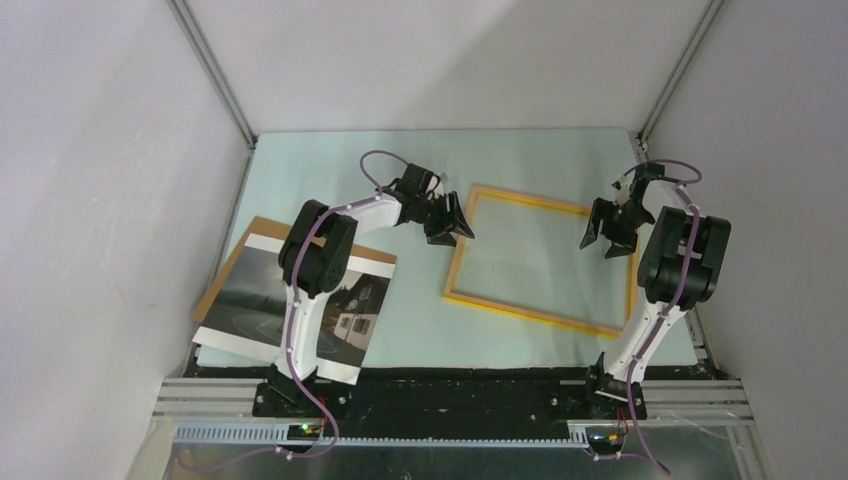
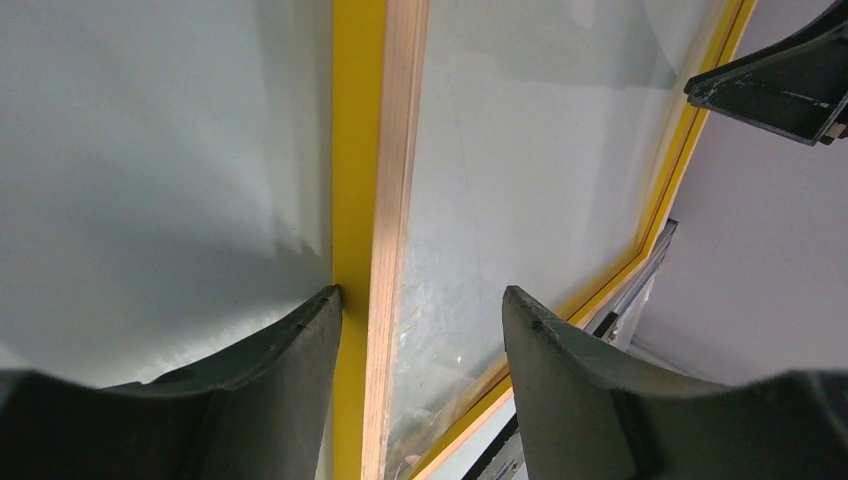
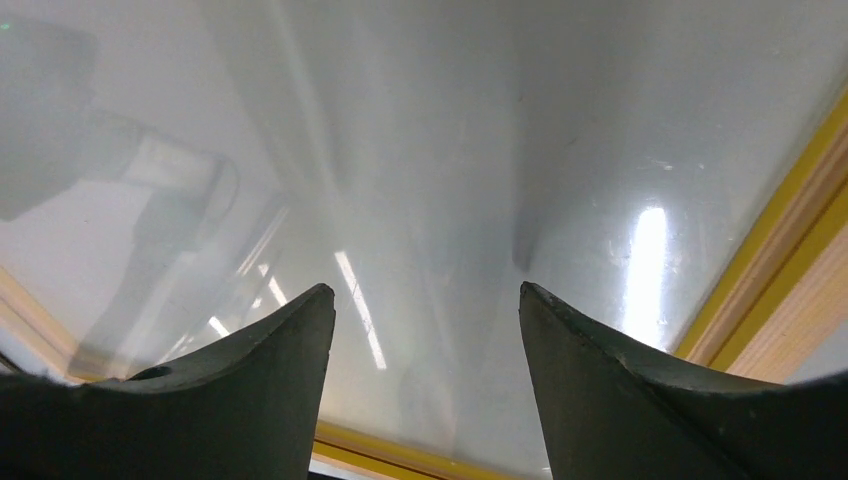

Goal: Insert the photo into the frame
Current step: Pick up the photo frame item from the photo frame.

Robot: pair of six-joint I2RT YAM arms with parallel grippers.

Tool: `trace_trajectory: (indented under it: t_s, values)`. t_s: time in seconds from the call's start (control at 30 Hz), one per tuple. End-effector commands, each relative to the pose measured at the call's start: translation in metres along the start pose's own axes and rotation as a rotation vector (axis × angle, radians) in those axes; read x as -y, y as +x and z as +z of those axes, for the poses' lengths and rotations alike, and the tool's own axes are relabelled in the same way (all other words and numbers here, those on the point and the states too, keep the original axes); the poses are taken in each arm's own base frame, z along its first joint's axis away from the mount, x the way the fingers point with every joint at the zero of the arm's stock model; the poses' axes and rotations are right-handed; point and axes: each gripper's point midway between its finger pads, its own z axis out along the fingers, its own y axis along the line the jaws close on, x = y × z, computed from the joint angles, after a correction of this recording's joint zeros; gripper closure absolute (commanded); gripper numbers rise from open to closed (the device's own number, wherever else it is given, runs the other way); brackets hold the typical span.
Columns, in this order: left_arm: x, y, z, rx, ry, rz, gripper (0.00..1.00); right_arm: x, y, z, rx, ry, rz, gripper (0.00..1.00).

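Hovering left gripper (image 1: 455,235): jaws open, astride frame's left rail, picture centre.
Right gripper (image 1: 598,248): jaws open over the pane, right of centre.
Frame (image 1: 520,310): flat on table (image 1: 400,170), centre-right.
Photo (image 1: 245,295): lower left, on brown board (image 1: 262,226).

Free: bare table (image 1: 330,170) strip behind frame (image 1: 530,314); lane between frame and photo (image 1: 245,300); mid pane between grippers.
Blocked: frame's left rail, straddled by left gripper (image 1: 452,228), jaws spread, one finger outside, one over pane; right part of pane, under right gripper (image 1: 603,240), jaws spread.
Over photo: left arm (image 1: 315,260), crossing middle.
Tight: right rail close to right arm (image 1: 680,265) and right wall (image 1: 780,200); backing board (image 1: 240,245) near left wall (image 1: 100,200).
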Motion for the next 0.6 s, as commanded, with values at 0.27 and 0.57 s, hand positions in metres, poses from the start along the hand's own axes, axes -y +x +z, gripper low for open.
trace_trajectory:
  t_s: [0.27,0.57]
  values:
    - [0.017,-0.004,-0.010,0.014,0.049,0.011,0.35,0.022,-0.022,-0.037,0.176,0.180,-0.041,0.29]
    - [0.019,-0.004,-0.010,0.014,0.052,0.011,0.33,0.048,-0.017,-0.032,0.146,0.259,-0.020,0.28]
